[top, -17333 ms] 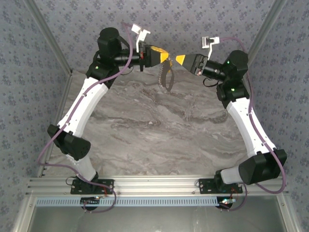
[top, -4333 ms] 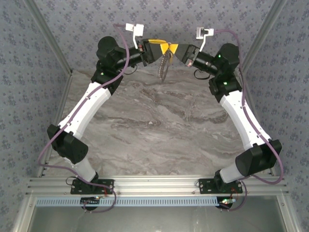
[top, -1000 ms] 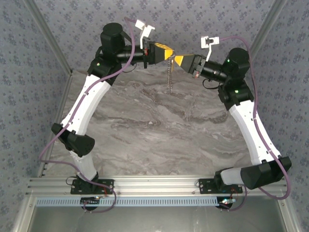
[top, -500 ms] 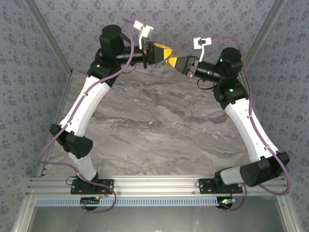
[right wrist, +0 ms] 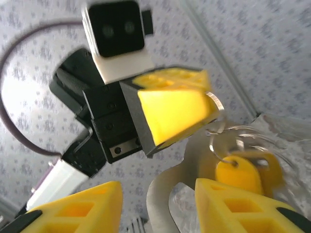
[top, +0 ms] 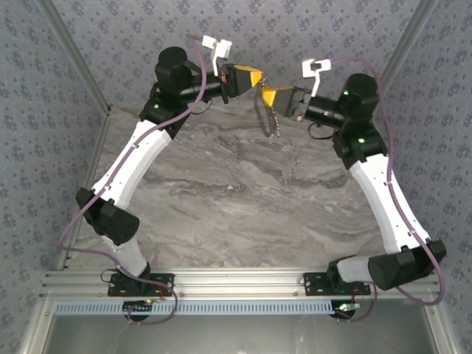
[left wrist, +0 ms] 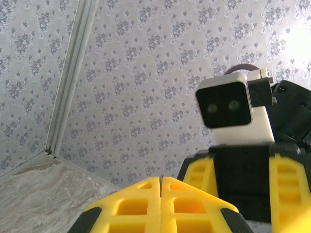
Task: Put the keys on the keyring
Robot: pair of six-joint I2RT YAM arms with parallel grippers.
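Observation:
My left gripper (top: pixel 257 79) is raised above the far edge of the table, its yellow fingers (left wrist: pixel 161 180) pressed shut. In the right wrist view its tip pinches a thin wire ring of the keyring (right wrist: pixel 217 105). From there the grey keyring (top: pixel 268 118) hangs down as a floppy loop. The keys, a small yellow oblong piece (right wrist: pixel 238 173), dangle on a wire ring beside a curved grey soft strap (right wrist: pixel 163 196). My right gripper (top: pixel 270 96) faces the left one, open. Its jaws (right wrist: pixel 158 188) straddle the grey strap without pinching it.
The grey marbled tabletop (top: pixel 236 199) lies far below both grippers. Patterned walls (top: pixel 317 29) close in behind and at the sides. The right wrist's white camera block (left wrist: pixel 233 108) sits close in front of the left fingers.
My right gripper has stayed open and barely moved. The grey loop, bunched between the tips half a second ago, now hangs free from the left gripper.

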